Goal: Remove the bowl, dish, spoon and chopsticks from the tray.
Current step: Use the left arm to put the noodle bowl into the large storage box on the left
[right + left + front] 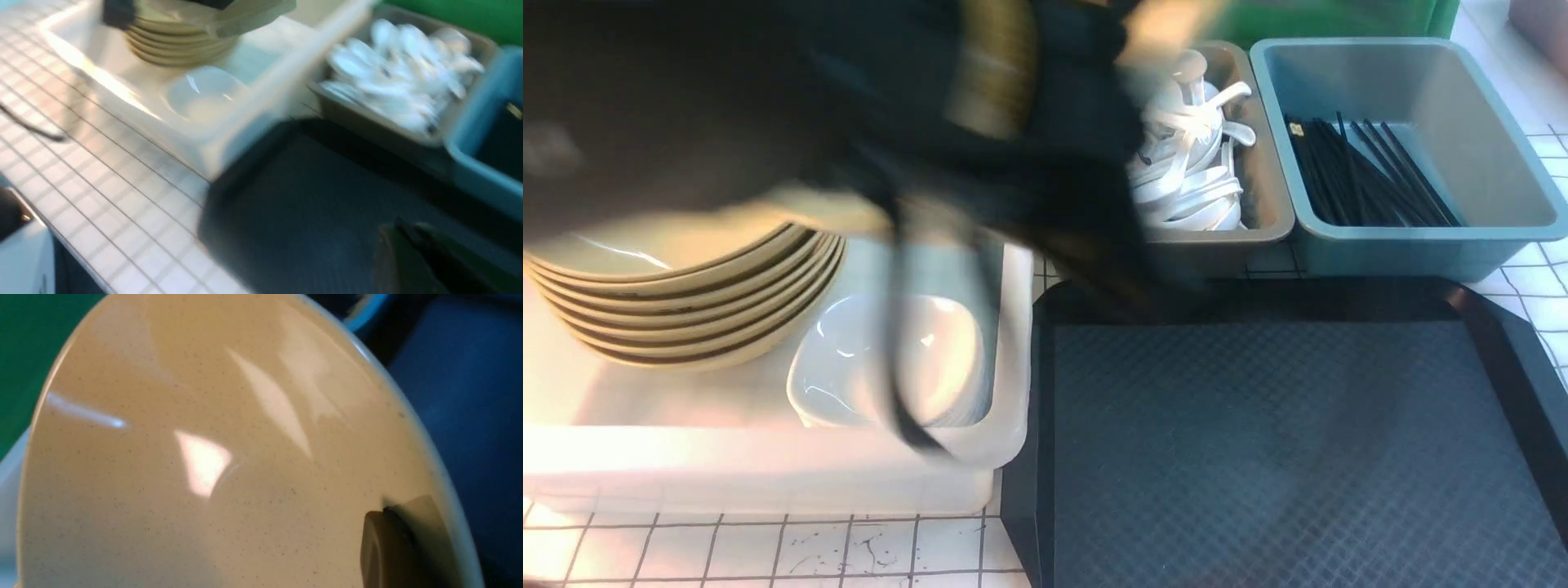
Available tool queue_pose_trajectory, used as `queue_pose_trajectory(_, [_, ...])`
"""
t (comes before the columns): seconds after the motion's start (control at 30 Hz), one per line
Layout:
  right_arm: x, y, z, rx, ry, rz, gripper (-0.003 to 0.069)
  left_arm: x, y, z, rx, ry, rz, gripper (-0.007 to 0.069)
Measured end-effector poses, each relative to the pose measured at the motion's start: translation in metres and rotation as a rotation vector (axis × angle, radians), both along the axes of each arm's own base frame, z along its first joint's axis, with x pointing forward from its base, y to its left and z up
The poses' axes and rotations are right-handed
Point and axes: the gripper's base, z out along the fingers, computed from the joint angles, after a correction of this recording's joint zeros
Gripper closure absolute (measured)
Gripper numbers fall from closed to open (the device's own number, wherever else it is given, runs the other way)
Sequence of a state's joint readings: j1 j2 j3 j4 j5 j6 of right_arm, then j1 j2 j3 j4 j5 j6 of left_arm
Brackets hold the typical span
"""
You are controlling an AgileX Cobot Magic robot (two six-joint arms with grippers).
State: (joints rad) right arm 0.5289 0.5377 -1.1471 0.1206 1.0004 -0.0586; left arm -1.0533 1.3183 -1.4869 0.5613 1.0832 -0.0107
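My left gripper (392, 514) is shut on the rim of the olive-yellow bowl (229, 465), which fills the left wrist view; one finger (380, 547) lies on its inside. In the front view the blurred left arm holds this bowl (645, 245) high in the air, to the right of the stack of olive bowls (694, 318) in the white tub. The black tray (1258, 457) is bare. My right gripper (402, 232) is shut and empty above the tray (306, 212); it does not show in the front view. A white dish (890, 359) lies in the tub beside the stack.
The white tub (768, 465) stands left of the tray. Behind the tray stand a grey bin (1262, 163) with several white spoons (1192, 171) and a blue bin (1486, 131) with several black chopsticks (1364, 175). White tiled tabletop (768, 547) lies in front.
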Motion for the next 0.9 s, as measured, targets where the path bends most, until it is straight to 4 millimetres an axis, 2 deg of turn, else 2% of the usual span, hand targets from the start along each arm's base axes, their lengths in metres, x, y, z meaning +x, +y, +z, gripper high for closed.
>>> queue_pose_trajectory(0.13, [0.03, 0.026, 0.005, -0.006, -0.036, 0.098, 0.0613, 0.03, 0.041, -0.013, 0.131, 0.046, 0.186, 0.0607])
queue_pose_trajectory(0.23, [0.041, 0.034, 0.005, -0.026, -0.032, 0.129, 0.0613, 0.053, 0.066, -0.023, 0.171, 0.049, 0.263, 0.0607])
queue_pose_trajectory(0.4, [0.044, 0.037, 0.003, -0.06, -0.031, 0.152, 0.0613, 0.092, 0.101, -0.038, 0.199, 0.001, 0.333, 0.0607])
queue_pose_trajectory(0.53, [0.042, 0.036, -0.001, -0.098, 0.0, 0.173, 0.0613, 0.118, 0.121, -0.059, 0.253, 0.015, 0.362, 0.0607])
queue_pose_trajectory(0.6, [0.041, 0.036, -0.002, -0.107, 0.012, 0.178, 0.0612, 0.125, 0.125, -0.066, 0.267, 0.027, 0.367, 0.0607])
queue_pose_trajectory(0.63, [0.04, 0.036, -0.003, -0.115, 0.019, 0.182, 0.0612, 0.134, 0.129, -0.078, 0.284, 0.052, 0.376, 0.0607])
queue_pose_trajectory(0.77, [0.04, 0.036, -0.004, -0.125, 0.033, 0.188, 0.0612, 0.145, 0.127, -0.094, 0.297, 0.087, 0.371, 0.0607])
queue_pose_trajectory(0.9, [0.039, 0.035, -0.004, -0.133, 0.037, 0.194, 0.0612, 0.15, 0.125, -0.1, 0.299, 0.094, 0.362, 0.0607])
